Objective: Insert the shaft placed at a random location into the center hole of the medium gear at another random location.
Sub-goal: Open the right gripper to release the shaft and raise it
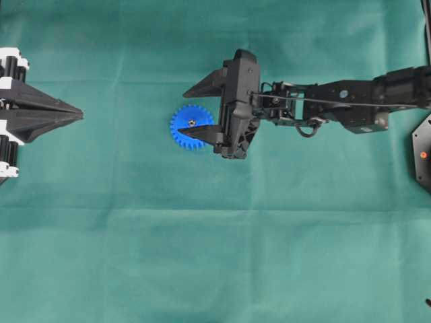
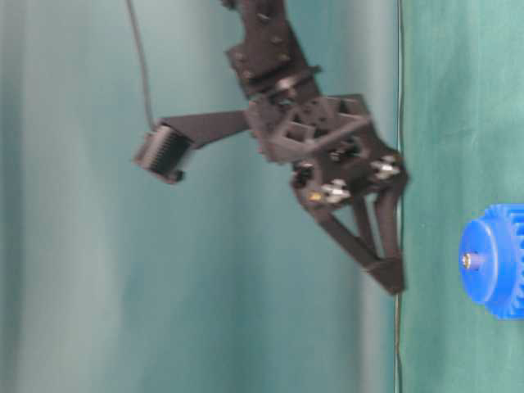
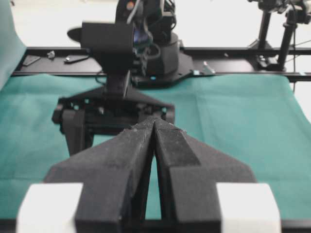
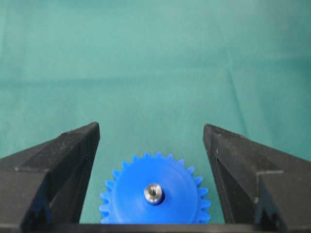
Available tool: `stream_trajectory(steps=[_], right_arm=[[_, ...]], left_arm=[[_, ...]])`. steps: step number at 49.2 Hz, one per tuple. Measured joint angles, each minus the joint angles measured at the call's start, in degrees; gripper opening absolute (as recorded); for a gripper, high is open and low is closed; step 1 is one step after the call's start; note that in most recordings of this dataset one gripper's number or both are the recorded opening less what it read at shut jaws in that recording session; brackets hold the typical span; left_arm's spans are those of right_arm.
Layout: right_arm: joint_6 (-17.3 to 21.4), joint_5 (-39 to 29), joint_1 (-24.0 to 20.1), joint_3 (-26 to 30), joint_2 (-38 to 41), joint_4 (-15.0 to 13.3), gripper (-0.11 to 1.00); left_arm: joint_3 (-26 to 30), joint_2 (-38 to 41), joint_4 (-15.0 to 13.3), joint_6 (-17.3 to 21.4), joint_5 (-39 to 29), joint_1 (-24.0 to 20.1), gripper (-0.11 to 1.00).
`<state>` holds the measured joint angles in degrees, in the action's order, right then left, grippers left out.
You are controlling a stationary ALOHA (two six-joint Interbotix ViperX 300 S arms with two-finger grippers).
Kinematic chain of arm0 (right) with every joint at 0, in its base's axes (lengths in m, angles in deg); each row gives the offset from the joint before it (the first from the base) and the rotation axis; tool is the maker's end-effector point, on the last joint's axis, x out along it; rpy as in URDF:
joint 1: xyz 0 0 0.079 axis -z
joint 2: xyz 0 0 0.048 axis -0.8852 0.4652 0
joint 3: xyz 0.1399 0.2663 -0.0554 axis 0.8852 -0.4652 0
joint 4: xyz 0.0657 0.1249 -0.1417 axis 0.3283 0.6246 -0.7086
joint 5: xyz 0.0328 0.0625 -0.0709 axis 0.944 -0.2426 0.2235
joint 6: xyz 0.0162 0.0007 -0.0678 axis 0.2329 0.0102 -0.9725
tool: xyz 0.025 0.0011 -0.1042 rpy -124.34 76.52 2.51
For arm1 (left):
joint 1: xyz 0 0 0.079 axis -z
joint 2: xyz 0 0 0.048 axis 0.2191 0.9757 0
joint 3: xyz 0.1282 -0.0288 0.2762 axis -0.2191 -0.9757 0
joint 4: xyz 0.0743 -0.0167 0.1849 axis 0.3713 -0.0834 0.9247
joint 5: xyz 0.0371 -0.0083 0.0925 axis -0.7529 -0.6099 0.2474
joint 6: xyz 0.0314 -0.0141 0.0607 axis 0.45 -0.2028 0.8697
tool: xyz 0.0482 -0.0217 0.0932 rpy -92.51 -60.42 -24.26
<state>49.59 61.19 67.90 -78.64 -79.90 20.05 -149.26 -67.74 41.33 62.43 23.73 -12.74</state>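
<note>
The blue medium gear [image 1: 183, 126] lies flat on the green cloth. The silver shaft [image 4: 154, 193] stands upright in its center hole and fills it, with its top poking out above the hub [image 2: 468, 260]. My right gripper [image 4: 150, 128] hovers over the gear [image 4: 156, 195], open wide. One finger [image 4: 58, 165] stands to each side of it, touching neither the gear nor the shaft. In the overhead view the right gripper [image 1: 184, 113] straddles the gear from the right. My left gripper [image 1: 79, 114] rests far left, fingertips pressed together [image 3: 154, 122], holding nothing.
Green cloth [image 1: 215, 256] covers the whole table. The right arm [image 1: 337, 104] stretches in from the right edge. A black base plate [image 1: 423, 153] sits at the far right. In the left wrist view a black rail [image 3: 233, 51] with stands runs along the table's far side.
</note>
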Motion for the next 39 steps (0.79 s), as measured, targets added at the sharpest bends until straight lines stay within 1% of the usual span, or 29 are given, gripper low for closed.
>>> stream_trajectory(steps=[12, 23, 32, 39], right_arm=[[0.0, -3.9, 0.0, -0.1, -4.8, -0.1, 0.86], [0.0, -4.9, 0.0, -0.8, -6.9, -0.1, 0.86], [0.0, -5.0, 0.0, -3.1, -8.5, -0.1, 0.86], [0.0, -5.1, 0.0, -6.2, -11.9, -0.1, 0.86]], left_arm=[[0.0, -0.1, 0.0, 0.0, 0.0, 0.0, 0.00], [0.0, -0.2, -0.1, 0.0, 0.0, 0.0, 0.00], [0.0, -0.2, 0.0, -0.2, 0.0, 0.0, 0.00], [0.0, -0.2, 0.0, -0.3, 0.0, 0.0, 0.00]])
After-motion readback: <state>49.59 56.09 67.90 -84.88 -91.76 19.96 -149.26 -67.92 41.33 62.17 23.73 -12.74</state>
